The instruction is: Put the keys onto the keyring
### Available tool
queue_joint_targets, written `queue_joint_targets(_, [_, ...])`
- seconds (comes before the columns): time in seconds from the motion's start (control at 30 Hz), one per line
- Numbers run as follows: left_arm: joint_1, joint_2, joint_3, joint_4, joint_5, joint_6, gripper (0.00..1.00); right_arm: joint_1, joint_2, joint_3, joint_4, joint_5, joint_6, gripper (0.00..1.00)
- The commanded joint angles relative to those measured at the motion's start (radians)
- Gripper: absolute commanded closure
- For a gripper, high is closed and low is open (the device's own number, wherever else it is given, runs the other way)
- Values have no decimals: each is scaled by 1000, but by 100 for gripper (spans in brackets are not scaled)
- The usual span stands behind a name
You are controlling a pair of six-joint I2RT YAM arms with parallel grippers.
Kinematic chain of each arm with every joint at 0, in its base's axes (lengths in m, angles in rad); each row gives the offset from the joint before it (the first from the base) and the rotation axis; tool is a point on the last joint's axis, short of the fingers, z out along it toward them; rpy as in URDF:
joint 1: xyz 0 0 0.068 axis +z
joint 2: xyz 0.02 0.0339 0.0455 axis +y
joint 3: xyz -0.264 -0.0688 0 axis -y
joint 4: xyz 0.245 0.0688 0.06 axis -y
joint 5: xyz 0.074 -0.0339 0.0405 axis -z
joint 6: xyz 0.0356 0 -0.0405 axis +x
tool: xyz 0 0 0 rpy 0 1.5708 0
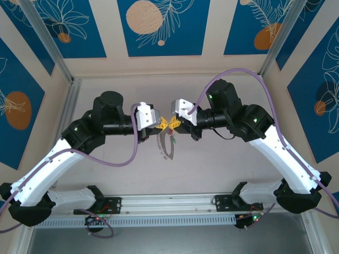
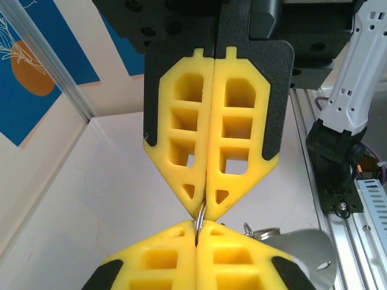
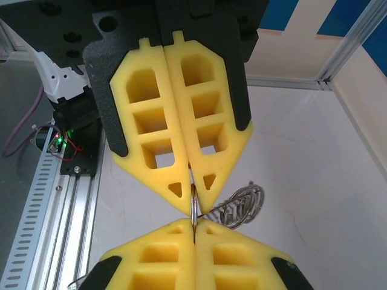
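both grippers are nose to nose here. the left gripper (image 2: 197, 226) has its yellow fingers (image 2: 151, 261) pressed flat together, and the right gripper (image 3: 193, 225) sits straight across from it, tip against tip, its fingers squeezed together the same way.

the keyring (image 2: 200, 216) is caught right in the seam of the left gripper. a short bit of thin silver wire comes out between its fingertips and goes straight into the seam of the right gripper opposite. so both pairs are clamped on the same stretch of wire, seen edge-on, with only a sliver of metal showing between the two sets of tips. that pinched stretch runs in line with the finger seams, its long axis pointing from the left gripper to the right one.

the rest of the keyring (image 1: 165, 147) trails away from the left gripper's tips toward the arm bases as a broad, flat grey loop, so overall it's long from the tips toward the near edge. from the right wrist you can see a few overlapping loops of it (image 3: 242, 205) just off to the side of the left gripper's tips, over the table (image 1: 222, 169). can't tell if they touch the table or hang. there's also a blurry flat grey metal bit (image 2: 302, 254) next to the left gripper's fingers, can't say what it is.
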Motion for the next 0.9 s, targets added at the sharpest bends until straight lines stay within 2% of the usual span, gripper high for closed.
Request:
queue_joint_targets(0.0, [-7,3,-48,123,1,-64,100,5,-22,-33,77,-59,23,100])
queue_joint_targets(0.17, [5,-31,-145,330,58,-184,100,-12,-74,-115,158,-80,58,73])
queue_joint_targets(0.3, [34,-74,-224,495,137,-263,100,-35,-119,-169,201,-79,94,66])
queue_joint_targets(0.37, [52,-93,-256,563,185,-302,100,-60,-147,-199,228,-93,117,65])
queue_joint_targets(0.53, [84,-108,-308,738,298,-421,100,-140,-201,-304,350,-231,213,73])
queue_joint_targets(0.87, [107,-78,-335,955,383,-590,100,-166,-234,-378,450,-355,232,76])
